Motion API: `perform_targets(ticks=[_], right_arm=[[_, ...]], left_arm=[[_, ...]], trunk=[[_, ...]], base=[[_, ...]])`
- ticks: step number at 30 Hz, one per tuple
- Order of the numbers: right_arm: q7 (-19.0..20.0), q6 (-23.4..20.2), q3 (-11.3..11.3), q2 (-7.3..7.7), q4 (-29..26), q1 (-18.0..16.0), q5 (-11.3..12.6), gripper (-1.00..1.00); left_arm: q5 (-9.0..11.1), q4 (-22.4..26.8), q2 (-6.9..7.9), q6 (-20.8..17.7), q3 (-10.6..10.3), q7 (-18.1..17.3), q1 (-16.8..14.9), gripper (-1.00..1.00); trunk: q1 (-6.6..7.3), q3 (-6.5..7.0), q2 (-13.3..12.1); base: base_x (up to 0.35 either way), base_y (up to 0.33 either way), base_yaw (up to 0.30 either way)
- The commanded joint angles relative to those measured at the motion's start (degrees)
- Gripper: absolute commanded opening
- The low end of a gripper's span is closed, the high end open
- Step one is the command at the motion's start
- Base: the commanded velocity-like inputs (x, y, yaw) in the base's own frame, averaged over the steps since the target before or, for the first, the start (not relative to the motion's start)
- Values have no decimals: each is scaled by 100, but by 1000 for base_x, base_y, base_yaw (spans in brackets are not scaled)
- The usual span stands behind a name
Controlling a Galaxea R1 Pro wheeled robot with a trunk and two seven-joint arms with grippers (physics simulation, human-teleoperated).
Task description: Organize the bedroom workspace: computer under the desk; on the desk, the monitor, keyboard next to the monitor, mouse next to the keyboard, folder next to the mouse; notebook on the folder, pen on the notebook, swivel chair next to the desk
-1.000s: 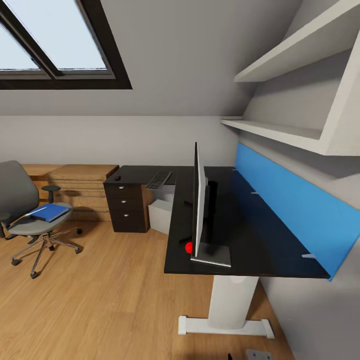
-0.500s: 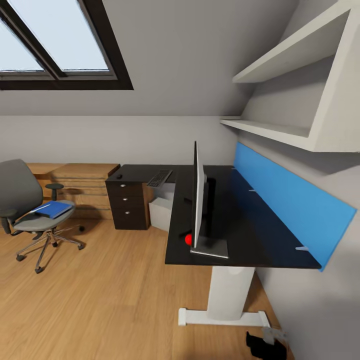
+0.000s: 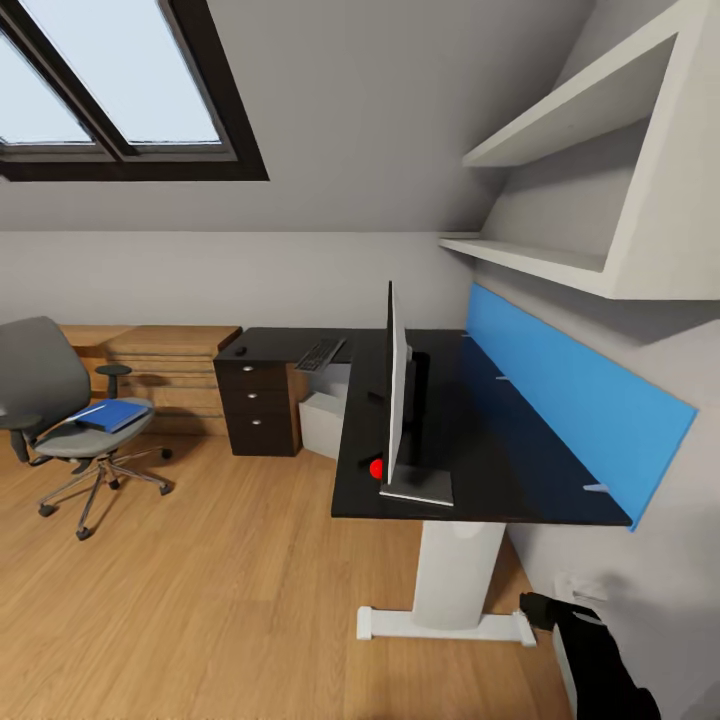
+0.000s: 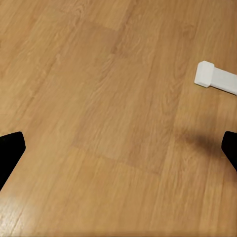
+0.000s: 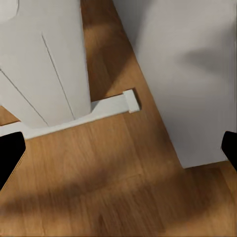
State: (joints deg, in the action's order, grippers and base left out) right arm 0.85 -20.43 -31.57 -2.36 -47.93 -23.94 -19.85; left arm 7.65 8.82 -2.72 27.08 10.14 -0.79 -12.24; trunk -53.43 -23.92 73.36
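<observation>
The glossy black desk (image 3: 480, 450) stands along the right wall on a white leg (image 3: 455, 575). On it the monitor (image 3: 397, 395) stands edge-on to me, a red dot (image 3: 377, 468) at its lower corner. Farther back lie the keyboard (image 3: 320, 354) and the small mouse (image 3: 240, 351), above the drawer unit (image 3: 258, 405). The light-grey computer (image 3: 322, 424) sits under the desk. At the left, the swivel chair (image 3: 55, 405) carries the blue folder (image 3: 112, 414). I cannot make out the notebook or the pen. My left gripper (image 4: 118, 148) and right gripper (image 5: 118, 150) hang open over the floor, both empty.
A blue upright panel (image 3: 570, 400) runs along the desk's wall side, white shelves (image 3: 560, 265) above it. A light-wood drawer chest (image 3: 165, 370) stands behind the chair. My right arm (image 3: 600, 660) hangs beside the desk's white foot (image 5: 98, 111) and the wall (image 5: 187, 74). Open wood floor (image 3: 230, 580) lies between chair and desk.
The whole view has shifted, so the camera moved: desk and chair look slightly farther off. My right arm has come into view at the lower right corner.
</observation>
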Motion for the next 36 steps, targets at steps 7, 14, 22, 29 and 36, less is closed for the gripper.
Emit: perform_targets(ticks=[7,14,22,29,36], right_arm=[[186,-671,-8,-121,-673,-219,-29,100],[242,-791,-5,-210,-769,-779,-28,100],[307,-698,154,-302,-729,-1245,-32,100],[334,-229,244,-315,-695,-1342,-35,100],[553,669,271,-292,-303,-1364,-44,100]], left_arm=[[52,-3,-1,17,-12,-8,-2,100],[46,-3,-1,17,-12,-8,-3,100],[31,0,-1,18,-14,-8,-2,100],[27,4,-1,17,-19,0,-4,100],[26,4,-7,17,-21,22,-3,100]], trunk=[[0,-7,4],[0,-7,4],[0,-7,4],[0,-7,4],[0,-7,4]], base=[[-5,0,0],[66,0,0],[274,0,0],[325,0,0],[177,0,0]])
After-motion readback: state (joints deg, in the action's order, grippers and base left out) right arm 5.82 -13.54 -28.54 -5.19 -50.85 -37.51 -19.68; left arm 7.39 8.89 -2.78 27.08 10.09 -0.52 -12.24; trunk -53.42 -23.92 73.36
